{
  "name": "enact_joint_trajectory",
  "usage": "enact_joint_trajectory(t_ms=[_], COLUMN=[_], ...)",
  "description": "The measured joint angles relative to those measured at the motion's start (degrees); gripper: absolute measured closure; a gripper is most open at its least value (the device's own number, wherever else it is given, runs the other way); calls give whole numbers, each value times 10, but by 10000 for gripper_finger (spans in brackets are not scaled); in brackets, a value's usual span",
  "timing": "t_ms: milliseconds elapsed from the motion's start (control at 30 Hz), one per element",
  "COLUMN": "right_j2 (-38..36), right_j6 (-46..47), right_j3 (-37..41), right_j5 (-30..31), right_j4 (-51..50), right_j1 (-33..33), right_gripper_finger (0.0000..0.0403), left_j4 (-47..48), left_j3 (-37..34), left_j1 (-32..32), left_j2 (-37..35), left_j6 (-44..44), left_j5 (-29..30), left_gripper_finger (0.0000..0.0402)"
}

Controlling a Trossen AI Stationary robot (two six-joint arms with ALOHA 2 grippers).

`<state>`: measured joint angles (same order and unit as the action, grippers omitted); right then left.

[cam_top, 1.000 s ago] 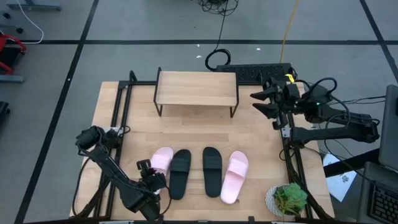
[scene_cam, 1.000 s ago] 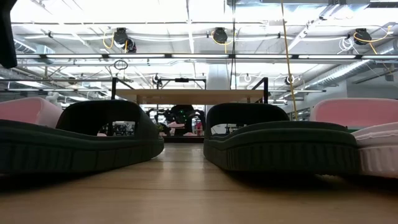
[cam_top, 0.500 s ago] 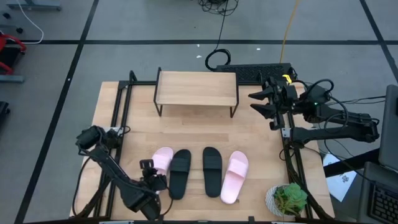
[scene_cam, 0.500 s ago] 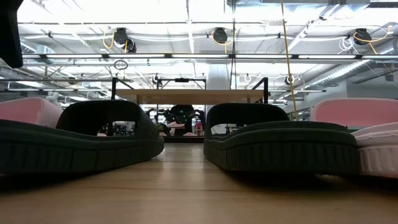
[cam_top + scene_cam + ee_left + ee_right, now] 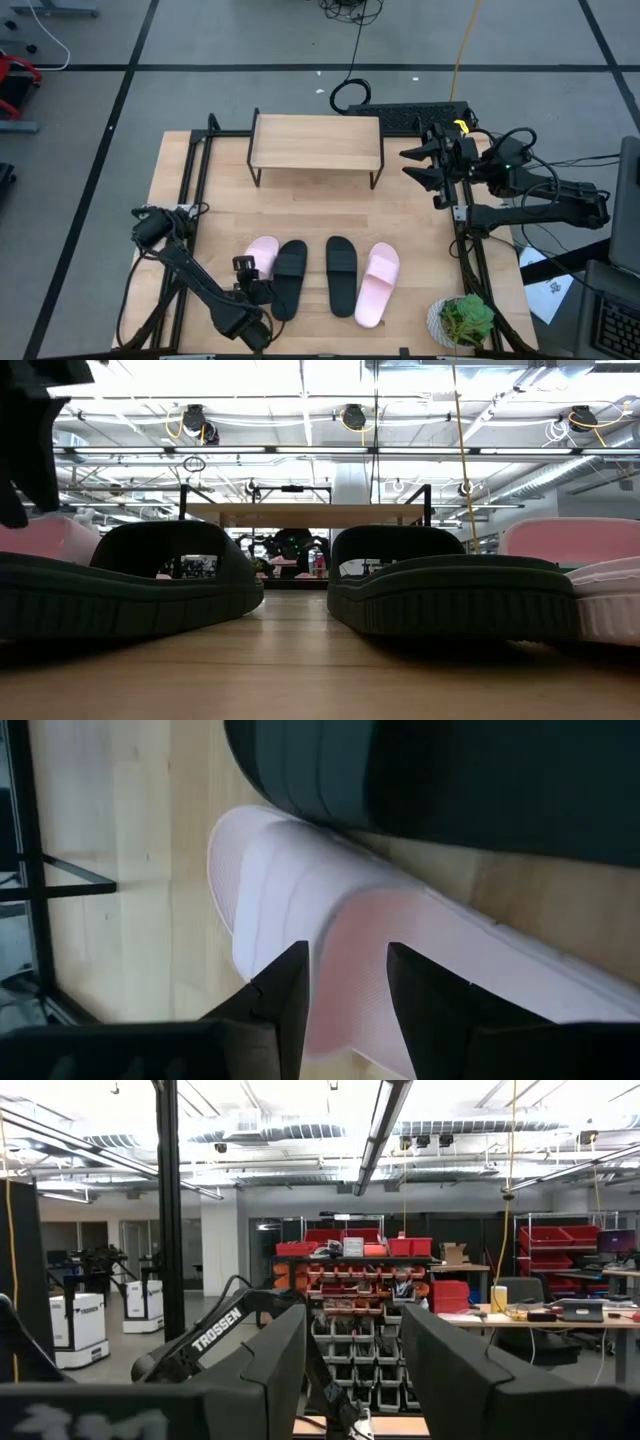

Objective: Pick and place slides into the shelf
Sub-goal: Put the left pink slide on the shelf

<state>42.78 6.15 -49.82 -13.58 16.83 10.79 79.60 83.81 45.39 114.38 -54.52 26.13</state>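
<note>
Left claw (image 5: pixel 250 283) spread, hovering over left pink slide (image 5: pixel 262 254) on desk (image 5: pixel 300 215). Right claw (image 5: pixel 418 165) spread, idle beside empty shelf (image 5: pixel 315 142).

Robotics lab: red parts bins (image 5: pixel 385 1248), workbenches (image 5: pixel 520 1320), ceiling strip lights (image 5: pixel 385 1110).

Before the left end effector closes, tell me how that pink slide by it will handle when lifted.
The left pink slide looks like thick moulded foam, so probably light and only slightly bendy. Its finely ribbed surface should give the fingers some grip. It lies flat on the table, so it is unlikely to roll, but lifted by one end it may droop or swing against the black slide beside it.
</note>
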Motion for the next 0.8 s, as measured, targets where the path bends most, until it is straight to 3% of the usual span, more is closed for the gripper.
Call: enact_joint_trajectory(t_ms=[367, 800], right_j2=[0, 0], right_j6=[0, 0], right_j3=[0, 0], right_j5=[0, 0], right_j4=[0, 0], right_j1=[0, 0], right_gripper_finger=[248, 248], left_j4=[3, 2], left_j3=[-2, -67], left_j1=[0, 2], left_j2=[9, 9], left_j6=[-26, -38], left_j5=[11, 16], left_gripper_finger=[266, 266])
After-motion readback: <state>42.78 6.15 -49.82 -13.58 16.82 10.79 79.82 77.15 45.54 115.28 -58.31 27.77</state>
